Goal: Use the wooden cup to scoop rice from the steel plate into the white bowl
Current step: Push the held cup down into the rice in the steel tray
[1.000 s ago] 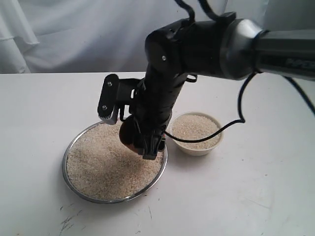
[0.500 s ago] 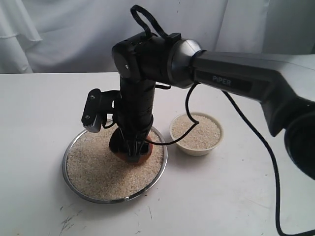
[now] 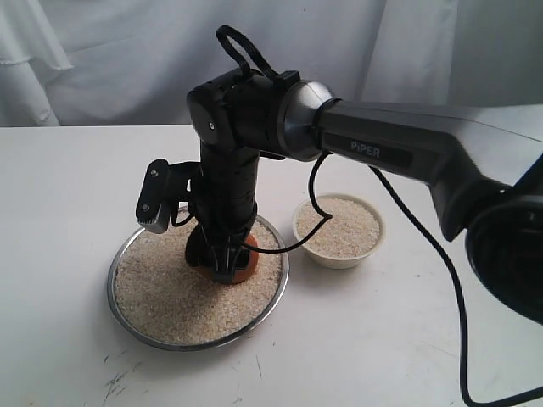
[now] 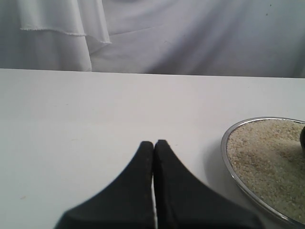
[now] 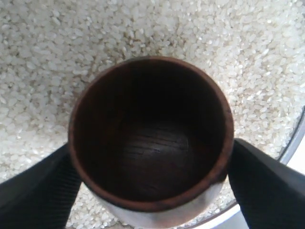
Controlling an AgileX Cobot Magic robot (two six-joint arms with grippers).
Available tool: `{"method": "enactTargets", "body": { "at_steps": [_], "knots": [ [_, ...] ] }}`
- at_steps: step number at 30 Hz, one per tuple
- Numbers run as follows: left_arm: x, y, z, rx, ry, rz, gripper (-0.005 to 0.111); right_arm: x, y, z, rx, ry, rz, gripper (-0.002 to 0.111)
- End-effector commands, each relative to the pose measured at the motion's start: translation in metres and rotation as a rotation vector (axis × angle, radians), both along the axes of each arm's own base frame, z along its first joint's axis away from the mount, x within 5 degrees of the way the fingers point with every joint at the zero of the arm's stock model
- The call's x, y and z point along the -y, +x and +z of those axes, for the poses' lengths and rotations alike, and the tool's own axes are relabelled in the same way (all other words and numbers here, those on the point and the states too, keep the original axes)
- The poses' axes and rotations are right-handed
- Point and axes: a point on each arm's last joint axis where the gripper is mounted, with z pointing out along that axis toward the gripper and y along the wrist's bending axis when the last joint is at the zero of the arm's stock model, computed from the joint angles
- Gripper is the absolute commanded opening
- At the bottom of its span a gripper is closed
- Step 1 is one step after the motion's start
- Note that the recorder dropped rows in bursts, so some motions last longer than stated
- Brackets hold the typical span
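Note:
The steel plate [image 3: 127, 315] lies front left on the table, covered with rice [image 3: 165, 292]. My right gripper [image 3: 225, 261] reaches down over its right part, shut on the wooden cup [image 3: 245, 270], whose base rests on the grains. In the right wrist view the cup [image 5: 151, 138] is mouth-up, dark and empty inside, gripped between two black fingers [image 5: 269, 188] with rice [image 5: 200, 33] all round it. The white bowl [image 3: 370, 250] stands just right of the plate and holds rice. My left gripper [image 4: 154, 144] is shut with nothing in it, over bare table beside the plate's rim [image 4: 227, 160].
A black cable [image 3: 318, 225] loops from the right arm down between plate and bowl. White cloth [image 3: 102, 59] hangs behind the table. The left arm does not appear in the exterior view. Bare white tabletop [image 3: 399, 339] lies in front and to the right.
The right arm swung left and came down. The cup went from tilted above the plate to sitting mouth-up on the rice. The left gripper's earlier state is not shown.

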Motion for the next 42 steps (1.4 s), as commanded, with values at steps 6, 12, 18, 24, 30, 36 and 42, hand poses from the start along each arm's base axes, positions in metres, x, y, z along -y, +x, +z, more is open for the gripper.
{"method": "enactTargets", "body": {
  "at_steps": [6,12,18,24,30,36,42],
  "knots": [
    [0.000,0.000,-0.001,0.007,-0.004,-0.001,0.000,-0.004,0.001,-0.007,0.009,0.022,0.008,0.044],
    [0.000,0.000,-0.001,0.007,-0.004,-0.001,0.000,-0.006,0.001,-0.006,0.014,0.040,0.017,0.060],
    [0.000,0.000,-0.001,0.007,-0.004,-0.001,0.000,-0.010,-0.002,-0.006,-0.048,0.100,-0.003,0.059],
    [0.000,0.000,-0.001,0.007,-0.004,-0.001,0.000,-0.012,0.001,-0.004,-0.085,0.186,-0.019,0.059],
    [0.000,0.000,-0.001,0.007,-0.004,-0.001,0.000,-0.005,0.007,-0.005,-0.117,0.176,-0.045,0.059],
    [0.000,0.000,-0.001,0.007,-0.004,-0.001,0.000,0.004,0.015,-0.002,-0.241,0.258,-0.086,0.064],
    [0.000,0.000,-0.001,0.007,-0.004,-0.001,0.000,0.017,0.029,-0.001,-0.276,0.312,-0.061,0.082]
  ]
}}
